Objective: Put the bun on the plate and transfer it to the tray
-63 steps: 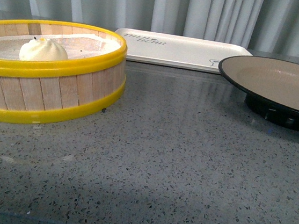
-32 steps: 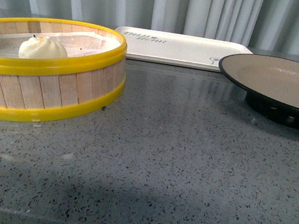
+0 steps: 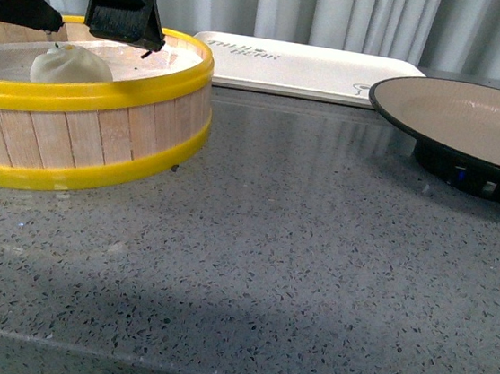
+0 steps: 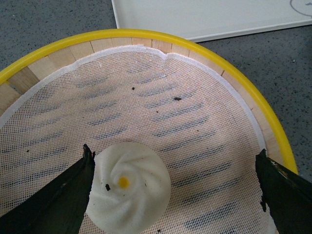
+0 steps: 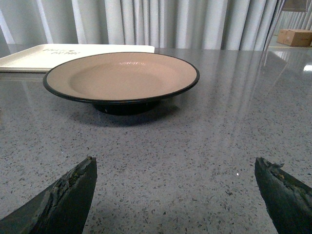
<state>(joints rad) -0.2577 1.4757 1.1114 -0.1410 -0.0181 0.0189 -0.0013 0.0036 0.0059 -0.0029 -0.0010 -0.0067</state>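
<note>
The white pleated bun lies on the mesh liner inside the yellow-rimmed steamer basket. My left gripper hangs open just above the basket. The bun sits right against one finger, with a wide gap to the other finger. The brown-grey plate with its black rim stands at the right. Behind it lies the cream tray. My right gripper is open over bare counter, short of the plate; the front view does not show it.
The steamer basket rim rings the bun and the left fingers. Grey speckled counter stretches between basket and plate. Curtains hang behind the tray. A cardboard box sits far off in the right wrist view.
My left gripper has come into the front view from the upper left and dropped over the basket, above the bun. The bun, plate and tray have stayed where they were.
</note>
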